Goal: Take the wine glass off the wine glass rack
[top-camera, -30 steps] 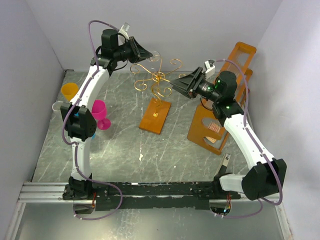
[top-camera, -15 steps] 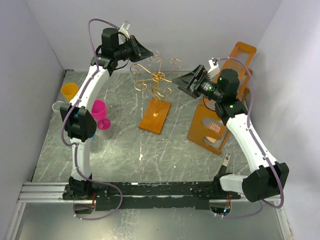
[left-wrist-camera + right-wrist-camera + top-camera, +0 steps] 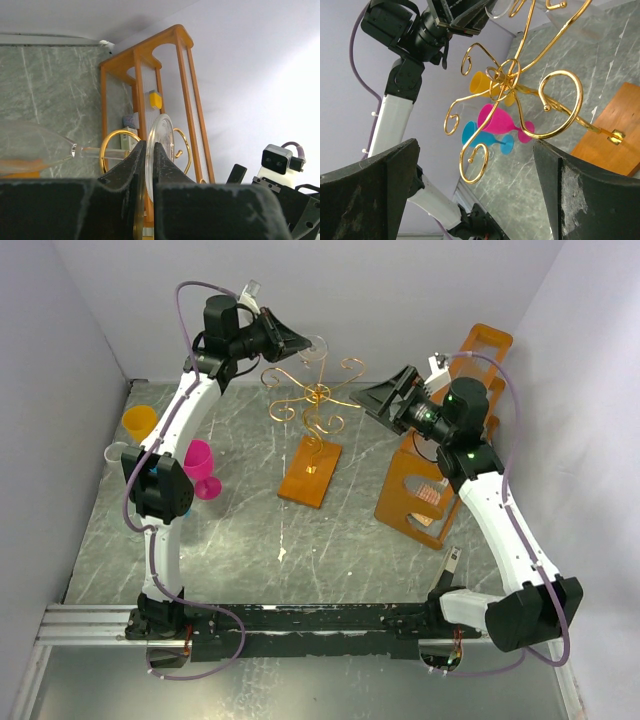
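Pinching the clear foot of the wine glass [image 3: 164, 135] edge-on, the left end effector [image 3: 149, 150] is nearly closed on it. Stem and bowl hang down below it, with the stem threaded through a gold scroll loop of the wine glass rack [image 3: 316, 400], so the glass is not off yet. The right end effector [image 3: 372, 400] gapes wide and holds nothing, with the rack just in front of it. Risks: the thin, slick foot slips from the pinch. An off-axis pull snags the stem on the loop, tipping the light rack on the desk [image 3: 250, 530] or cracking the glass.
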Action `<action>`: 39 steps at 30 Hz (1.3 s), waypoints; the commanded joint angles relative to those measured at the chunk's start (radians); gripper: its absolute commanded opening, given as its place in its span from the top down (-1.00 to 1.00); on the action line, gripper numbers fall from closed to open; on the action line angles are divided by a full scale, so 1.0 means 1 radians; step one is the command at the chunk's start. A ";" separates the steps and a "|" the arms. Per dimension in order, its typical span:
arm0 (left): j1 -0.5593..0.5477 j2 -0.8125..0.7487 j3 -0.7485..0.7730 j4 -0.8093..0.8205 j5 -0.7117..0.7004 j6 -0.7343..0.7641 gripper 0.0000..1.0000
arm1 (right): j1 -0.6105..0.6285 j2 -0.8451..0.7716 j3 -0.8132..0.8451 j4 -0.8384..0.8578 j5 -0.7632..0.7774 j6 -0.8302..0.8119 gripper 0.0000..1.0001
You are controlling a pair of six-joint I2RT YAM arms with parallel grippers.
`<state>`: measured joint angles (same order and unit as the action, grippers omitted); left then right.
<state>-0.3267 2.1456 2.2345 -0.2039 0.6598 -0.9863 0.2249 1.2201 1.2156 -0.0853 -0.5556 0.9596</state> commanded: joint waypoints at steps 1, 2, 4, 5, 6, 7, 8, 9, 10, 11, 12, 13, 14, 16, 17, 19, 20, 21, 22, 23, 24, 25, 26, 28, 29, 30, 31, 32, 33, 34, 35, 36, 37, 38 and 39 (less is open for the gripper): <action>-0.026 -0.048 0.014 0.072 0.065 -0.051 0.86 | -0.010 -0.025 0.037 -0.004 0.023 -0.025 -0.99; -0.026 -0.044 0.013 0.078 0.072 -0.060 0.86 | -0.010 -0.029 0.036 -0.002 0.025 -0.025 -1.00; -0.026 -0.034 0.025 0.074 0.079 -0.069 0.86 | -0.013 -0.032 0.035 -0.001 0.026 -0.026 -1.00; -0.028 -0.027 0.033 0.070 0.081 -0.068 0.86 | -0.015 -0.034 0.035 -0.001 0.026 -0.025 -1.00; -0.028 -0.022 0.040 0.067 0.080 -0.068 0.86 | -0.016 -0.034 0.036 0.001 0.027 -0.025 -1.00; -0.029 -0.018 0.044 0.064 0.077 -0.067 0.86 | -0.016 -0.037 0.036 -0.002 0.029 -0.025 -1.00; -0.029 -0.012 0.047 0.063 0.075 -0.067 0.86 | -0.017 -0.040 0.036 -0.001 0.030 -0.025 -1.00; -0.029 -0.005 0.053 0.061 0.075 -0.067 0.86 | -0.019 -0.042 0.036 -0.001 0.031 -0.025 -1.00; -0.029 0.002 0.058 0.064 0.076 -0.070 0.86 | -0.020 -0.045 0.037 -0.001 0.032 -0.027 -1.00; -0.029 0.012 0.065 0.065 0.077 -0.072 0.86 | -0.021 -0.047 0.038 -0.001 0.032 -0.027 -1.00; -0.029 0.023 0.074 0.063 0.079 -0.076 0.86 | -0.023 -0.048 0.039 -0.003 0.033 -0.028 -1.00; -0.029 0.032 0.081 0.061 0.081 -0.078 0.86 | -0.024 -0.050 0.039 -0.004 0.035 -0.030 -1.00; -0.029 0.042 0.087 0.062 0.082 -0.081 0.86 | -0.025 -0.052 0.039 -0.005 0.035 -0.031 -1.00; -0.029 0.043 0.082 0.076 0.083 -0.082 0.86 | -0.028 -0.055 0.041 -0.007 0.035 -0.034 -1.00; -0.029 0.041 0.083 0.072 0.077 -0.078 0.86 | -0.031 -0.056 0.040 -0.008 0.036 -0.035 -1.00; -0.029 0.043 0.089 0.058 0.067 -0.065 0.86 | -0.033 -0.057 0.037 -0.007 0.035 -0.034 -1.00; -0.029 0.047 0.093 0.050 0.065 -0.060 0.86 | -0.033 -0.056 0.037 -0.005 0.033 -0.032 -1.00; -0.028 0.052 0.096 0.044 0.065 -0.059 0.86 | -0.035 -0.055 0.035 -0.002 0.031 -0.031 -1.00; -0.029 0.056 0.097 0.044 0.066 -0.061 0.86 | -0.035 -0.056 0.033 0.000 0.030 -0.028 -1.00; -0.029 0.060 0.098 0.047 0.067 -0.066 0.86 | -0.035 -0.055 0.031 0.004 0.027 -0.026 -1.00; -0.029 0.065 0.099 0.053 0.067 -0.069 0.86 | -0.035 -0.054 0.030 0.006 0.027 -0.026 -1.00; -0.029 0.068 0.100 0.061 0.069 -0.073 0.86 | -0.035 -0.054 0.030 0.006 0.026 -0.026 -1.00; -0.029 0.073 0.103 0.071 0.071 -0.078 0.86 | -0.036 -0.054 0.030 0.004 0.026 -0.027 -1.00; -0.030 0.081 0.111 0.081 0.072 -0.086 0.87 | -0.037 -0.053 0.030 0.004 0.027 -0.028 -1.00; -0.029 0.089 0.123 0.079 0.072 -0.086 0.86 | -0.038 -0.054 0.029 0.004 0.028 -0.028 -1.00; -0.029 0.096 0.132 0.082 0.075 -0.090 0.86 | -0.038 -0.054 0.029 0.004 0.026 -0.028 -1.00; -0.030 0.098 0.131 0.097 0.082 -0.098 0.86 | -0.040 -0.053 0.029 0.003 0.026 -0.031 -1.00; -0.031 0.095 0.123 0.120 0.089 -0.108 0.86 | -0.039 -0.053 0.030 0.000 0.028 -0.033 -1.00; -0.032 0.090 0.110 0.140 0.096 -0.115 0.86 | -0.041 -0.052 0.030 -0.003 0.028 -0.034 -1.00; -0.034 0.080 0.099 0.150 0.100 -0.114 0.86 | -0.041 -0.051 0.029 -0.004 0.028 -0.036 -1.00; -0.035 0.065 0.091 0.147 0.098 -0.107 0.86 | -0.043 -0.052 0.029 -0.004 0.026 -0.036 -1.00; -0.035 0.054 0.079 0.144 0.096 -0.098 0.86 | -0.043 -0.052 0.027 -0.002 0.026 -0.035 -1.00; -0.035 0.029 0.060 0.148 0.095 -0.093 0.86 | -0.043 -0.051 0.025 0.003 0.025 -0.035 -1.00; -0.035 0.010 0.041 0.153 0.096 -0.090 0.86 | -0.044 -0.051 0.023 0.007 0.022 -0.035 -1.00; -0.035 -0.007 0.028 0.155 0.098 -0.085 0.86 | -0.043 -0.050 0.024 0.008 0.021 -0.035 -1.00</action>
<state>-0.3458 2.2326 2.3001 -0.1352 0.7212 -1.0779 0.1890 1.1835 1.2255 -0.0883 -0.5304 0.9409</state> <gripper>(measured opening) 0.146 0.999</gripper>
